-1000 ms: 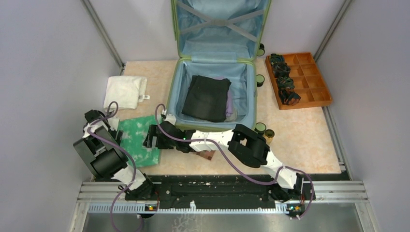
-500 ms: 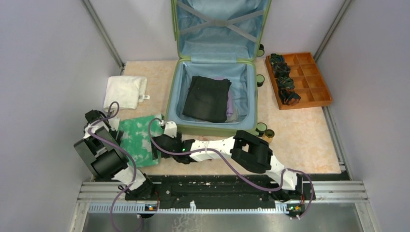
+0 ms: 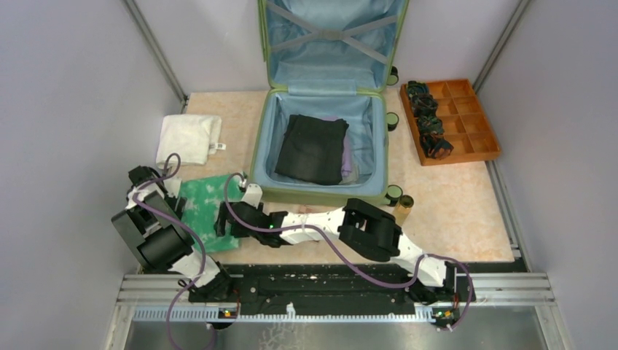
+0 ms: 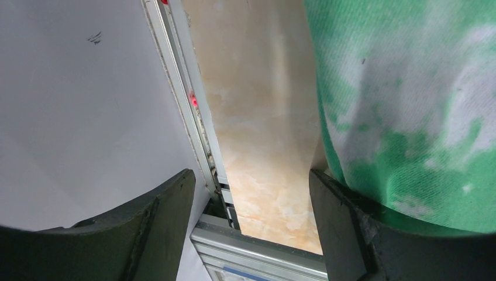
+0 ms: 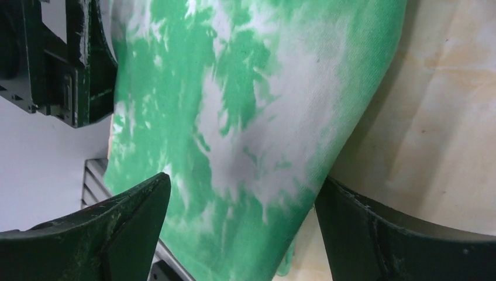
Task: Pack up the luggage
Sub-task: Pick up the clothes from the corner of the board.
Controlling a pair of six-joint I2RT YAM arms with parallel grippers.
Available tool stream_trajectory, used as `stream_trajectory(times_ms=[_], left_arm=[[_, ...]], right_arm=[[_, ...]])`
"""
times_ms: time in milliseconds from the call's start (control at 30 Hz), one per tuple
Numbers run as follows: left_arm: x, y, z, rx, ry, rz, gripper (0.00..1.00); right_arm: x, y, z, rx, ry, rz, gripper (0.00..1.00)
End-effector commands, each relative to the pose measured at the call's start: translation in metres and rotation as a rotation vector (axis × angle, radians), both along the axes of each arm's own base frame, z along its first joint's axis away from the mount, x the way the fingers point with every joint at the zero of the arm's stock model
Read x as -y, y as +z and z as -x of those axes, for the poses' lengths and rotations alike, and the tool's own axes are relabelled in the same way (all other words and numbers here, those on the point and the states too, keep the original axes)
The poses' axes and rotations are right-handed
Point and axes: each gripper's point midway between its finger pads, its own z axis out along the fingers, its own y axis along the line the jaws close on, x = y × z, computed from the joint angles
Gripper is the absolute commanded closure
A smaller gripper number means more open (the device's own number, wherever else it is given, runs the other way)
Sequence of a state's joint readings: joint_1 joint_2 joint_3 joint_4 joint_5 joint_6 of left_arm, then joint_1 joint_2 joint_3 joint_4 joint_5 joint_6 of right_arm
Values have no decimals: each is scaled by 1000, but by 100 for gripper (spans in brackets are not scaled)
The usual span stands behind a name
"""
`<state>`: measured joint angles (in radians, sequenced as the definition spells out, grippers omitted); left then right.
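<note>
The luggage point(image 3: 321, 194) lies open at the back middle, its lid leaning on the rear wall. A folded black garment point(image 3: 313, 148) lies inside on a purple one. A green-and-white folded cloth point(image 3: 205, 208) lies flat at the front left. My left gripper point(image 3: 173, 198) point(image 4: 251, 193) is open at its left edge, with bare table between the fingers and the cloth point(image 4: 409, 105) against its right finger point(image 4: 345, 228). My right gripper point(image 3: 223, 219) point(image 5: 243, 187) is open and low over the cloth's point(image 5: 245, 105) right edge, straddling it.
A folded white cloth point(image 3: 188, 138) lies at the back left. An orange compartment tray point(image 3: 466, 124) with dark items stands at the right. A tan cylinder point(image 3: 404, 208) lies by the luggage's front wheels. The side wall and frame rail point(image 4: 199, 129) are close to my left gripper.
My right arm has swung a little toward the near edge, keeping its gripper at the green cloth's right side, and its jaws have widened. The left arm has not moved.
</note>
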<state>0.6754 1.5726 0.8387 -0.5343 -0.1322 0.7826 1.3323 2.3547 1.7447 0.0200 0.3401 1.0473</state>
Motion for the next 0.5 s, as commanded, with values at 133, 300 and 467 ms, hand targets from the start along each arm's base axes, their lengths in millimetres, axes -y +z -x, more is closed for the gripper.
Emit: stream_trajectory(times_ms=[133,300,467], left_arm=[[59,-68,35,-91,-7,259,21],[62,-65,36,-97,-33,268,23],[77,-60,47,-122,-126,277,24]], right_arm=[[6,-43,13,-65,-24,73,12],[7,-24,14,20,49,12,15],[12,-8,15,92,125,-28,17]])
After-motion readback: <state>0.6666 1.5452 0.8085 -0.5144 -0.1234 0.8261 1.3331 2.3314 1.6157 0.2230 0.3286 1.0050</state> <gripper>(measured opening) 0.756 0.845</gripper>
